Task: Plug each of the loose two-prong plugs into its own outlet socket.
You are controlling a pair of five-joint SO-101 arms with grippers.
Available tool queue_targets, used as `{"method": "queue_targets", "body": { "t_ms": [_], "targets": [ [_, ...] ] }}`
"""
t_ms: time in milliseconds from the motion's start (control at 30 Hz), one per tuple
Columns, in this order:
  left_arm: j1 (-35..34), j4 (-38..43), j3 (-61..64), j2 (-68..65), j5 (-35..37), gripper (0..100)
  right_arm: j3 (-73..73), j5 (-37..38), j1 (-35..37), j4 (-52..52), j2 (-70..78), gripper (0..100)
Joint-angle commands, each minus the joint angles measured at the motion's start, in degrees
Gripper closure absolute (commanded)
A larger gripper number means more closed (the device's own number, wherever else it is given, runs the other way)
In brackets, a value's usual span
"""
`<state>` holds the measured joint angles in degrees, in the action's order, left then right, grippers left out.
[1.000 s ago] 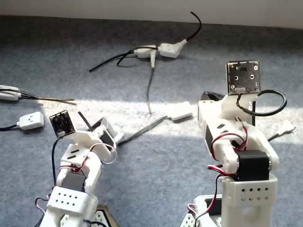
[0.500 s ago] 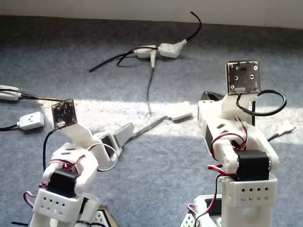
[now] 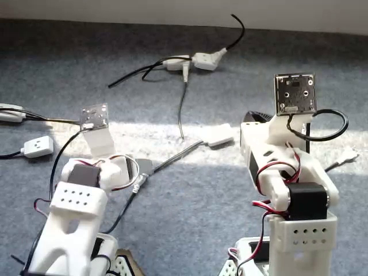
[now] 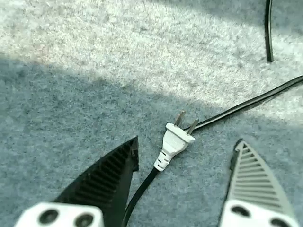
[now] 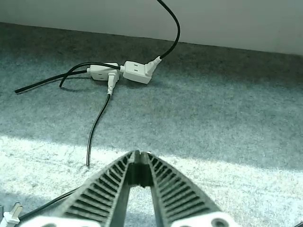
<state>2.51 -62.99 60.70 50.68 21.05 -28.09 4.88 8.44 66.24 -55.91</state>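
White plug [image 4: 174,142] lies on the carpet [image 4: 71,56] between the wide-open, empty jaws of the left gripper [image 4: 187,142], which has just swung over it. So a grasp looks ready; the right gripper [image 5: 138,157] is closed, empty.

A grey carpet [image 3: 190,195] carries 2 white arms. The left arm [image 3: 80,201] stands at the near left corner. A small white plug [image 3: 140,182] lies just beside its forward end, on a dark cord that runs back toward the arm's base. The right arm [image 3: 287,172] stands at the near right corner, wrist board upright. 2 white socket blocks lie at the left edge. A 3rd white block [image 3: 219,135] lies mid-carpet on a grey cable [image 3: 178,154]. Near the far edge, joined white connectors [image 3: 195,61] lie with black cords [image 3: 132,73] attached. Another white plug [image 3: 347,155] lies at the right edge.
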Motion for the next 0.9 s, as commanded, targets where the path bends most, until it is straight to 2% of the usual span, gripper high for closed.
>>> {"method": "queue_targets", "body": {
  "t_ms": [0, 100, 367, 567, 700, 867],
  "targets": [
    [-0.7, 1.4, -5.6, -14.5, -2.0, 69, 0.5, 0.5, -0.4, 0.3, -0.9, 99.0],
    [-0.3, 2.2, -8.1, -20.5, -1.9, 69, 0.5, 0.5, -0.4, 0.3, -0.9, 99.0],
    [2.0, 15.3, -5.0, -33.1, -2.4, 69, 0.5, 0.5, -0.4, 0.3, -0.9, 99.0],
    [3.0, 16.5, -6.0, -35.5, -2.7, 69, 0.5, 0.5, -0.4, 0.3, -1.0, 99.0],
    [2.9, 15.1, -5.3, -35.5, -9.8, 69, 0.5, 0.5, -0.4, 0.3, -1.4, 99.0],
    [2.8, 15.1, -5.4, -35.5, -15.4, 69, 0.5, 0.5, -0.4, 0.3, -1.4, 99.0]
  ]
}}
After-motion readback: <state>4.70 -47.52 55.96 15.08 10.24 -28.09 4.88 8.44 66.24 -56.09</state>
